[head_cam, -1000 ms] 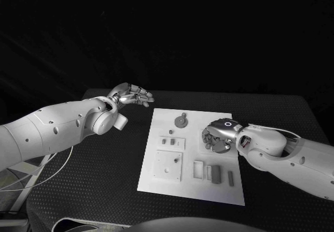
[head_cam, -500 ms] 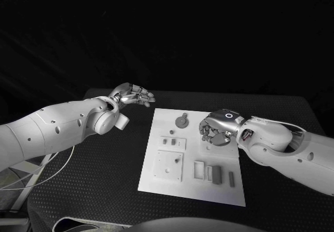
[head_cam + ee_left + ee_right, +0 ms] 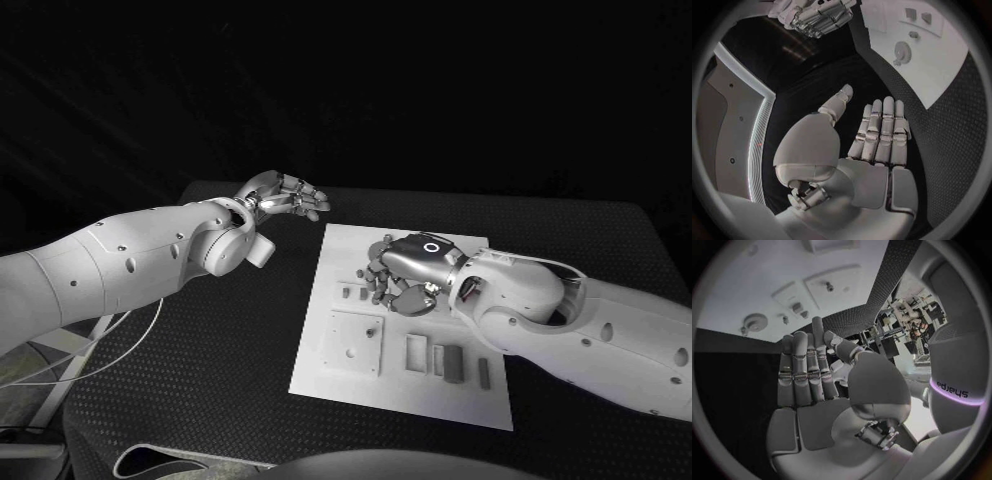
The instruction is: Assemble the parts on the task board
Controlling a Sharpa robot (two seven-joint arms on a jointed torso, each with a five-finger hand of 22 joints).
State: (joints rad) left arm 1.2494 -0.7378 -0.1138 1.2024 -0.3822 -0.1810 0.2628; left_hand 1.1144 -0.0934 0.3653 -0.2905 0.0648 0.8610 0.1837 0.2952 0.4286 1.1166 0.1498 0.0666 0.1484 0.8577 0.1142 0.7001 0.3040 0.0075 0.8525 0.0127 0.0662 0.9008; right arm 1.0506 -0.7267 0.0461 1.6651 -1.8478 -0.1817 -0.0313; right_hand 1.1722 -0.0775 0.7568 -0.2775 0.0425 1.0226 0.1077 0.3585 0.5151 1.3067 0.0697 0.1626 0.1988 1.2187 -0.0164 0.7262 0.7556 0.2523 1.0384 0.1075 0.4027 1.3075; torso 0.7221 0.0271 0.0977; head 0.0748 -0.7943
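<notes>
- The white rectangular task board (image 3: 353,370) lies flat in the middle of the frame in the head view, on the black textured worktop (image 3: 216,380).
- Small grey parts sit on it: a round disc-shaped part with a small tab (image 3: 902,51) near the far edge, a square plate with two small upright pieces (image 3: 351,293) below it, a larger square plate (image 3: 351,342) lower down, and a row of narrow grey bars (image 3: 447,362) toward the lower right of the board.
- The right robot hand (image 3: 400,272) hovers over the upper middle of the board, palm down, covering the disc in the head view; its fingers lie straight and close together in the right wrist view (image 3: 803,371), and a small grey part is held between thumb and index finger.
- The left robot hand (image 3: 284,195) is in the upper left of the frame, off the board above the worktop's far left corner, fingers extended side by side (image 3: 879,131) with the thumb apart, holding nothing.
</notes>
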